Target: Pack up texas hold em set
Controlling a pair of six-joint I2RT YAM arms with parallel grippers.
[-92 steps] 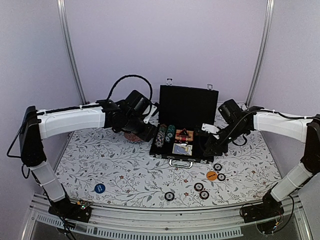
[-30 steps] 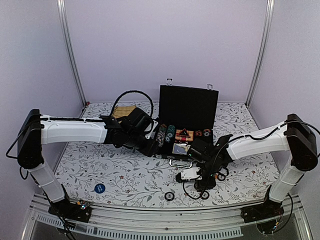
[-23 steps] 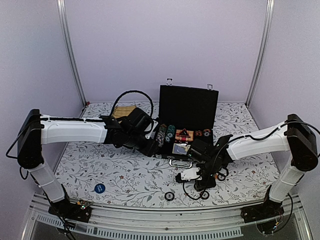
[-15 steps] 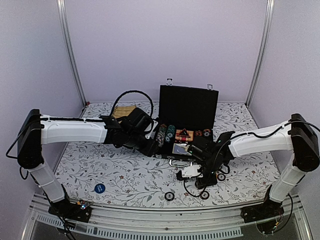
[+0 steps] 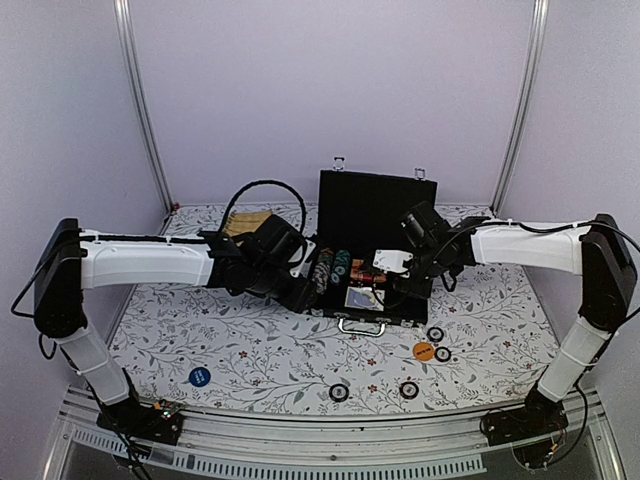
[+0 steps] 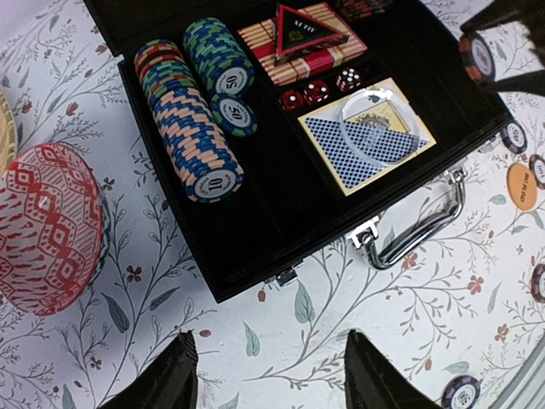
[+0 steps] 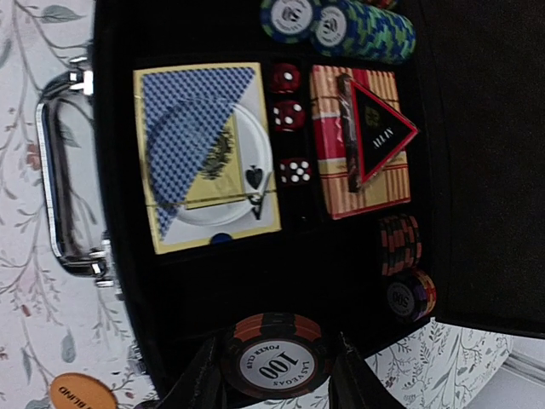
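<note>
The open black briefcase [image 5: 375, 205] is set at the rear middle of the tabletop, its handle facing the front edge. The left gripper [image 6: 272, 383] is held over the tabletop off the case's front-left corner, fingers spread and nothing gripped. The right gripper [image 7: 272, 375] is clamped on a single poker chip [image 7: 274, 351] above the case's right edge. The right-hand chip slots, running front to back, are judged the target. They lie just inward of the held chip, with a few chips [image 7: 400, 243] at their rear ends and the fronts bare.
</note>
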